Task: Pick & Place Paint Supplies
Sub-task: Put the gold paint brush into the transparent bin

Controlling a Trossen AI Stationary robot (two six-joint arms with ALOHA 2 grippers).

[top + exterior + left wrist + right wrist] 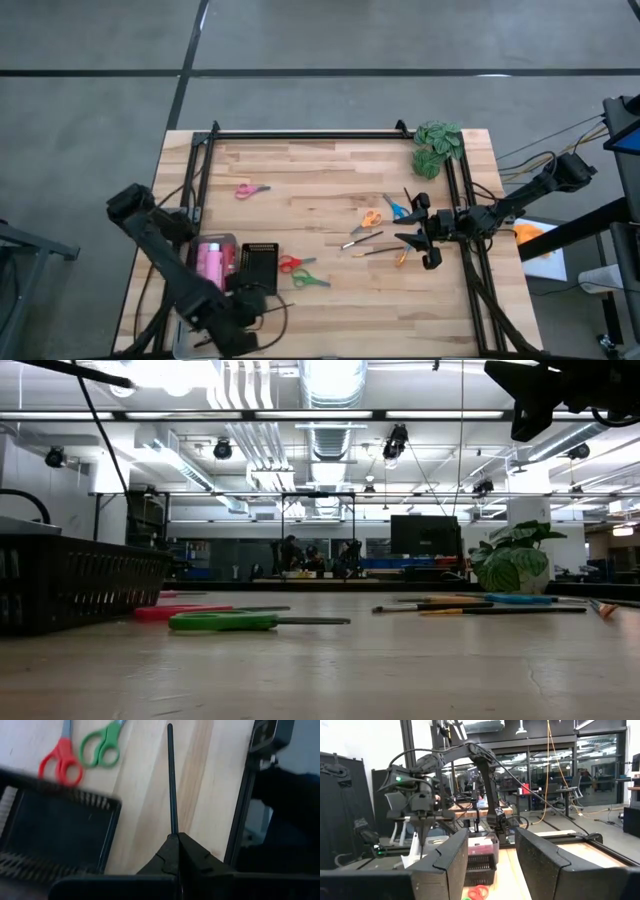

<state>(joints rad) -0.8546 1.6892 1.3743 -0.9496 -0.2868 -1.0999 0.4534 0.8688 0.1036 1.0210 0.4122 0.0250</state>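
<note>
My left gripper [177,840] hovers by the near side of the black basket [260,266] and is shut on a thin dark brush [171,780]. My right gripper [420,236] hangs open above the table's right part, over two loose brushes [372,245] and an orange-tipped one [402,258]. Orange scissors [371,217] and blue scissors [395,208] lie flat just left of it. Red scissors [290,264] and green scissors [311,281] lie right of the basket, pink scissors [251,190] farther back. Pink bottles [212,262] stand in a clear tub left of the basket. My left gripper pinches the brush's handle at one end [173,831] between its two shut fingers. The brush sticks out sideways from the fingertips, across the fingers, slanting down toward the table. In the right wrist view it hangs below the gripper [422,840], lifted clear.
A green leafy clump [437,148] sits at the far right corner. A black frame rail [300,134] borders the far edge, with rails down both sides. Bare wood shows in the table's middle and along the near right part.
</note>
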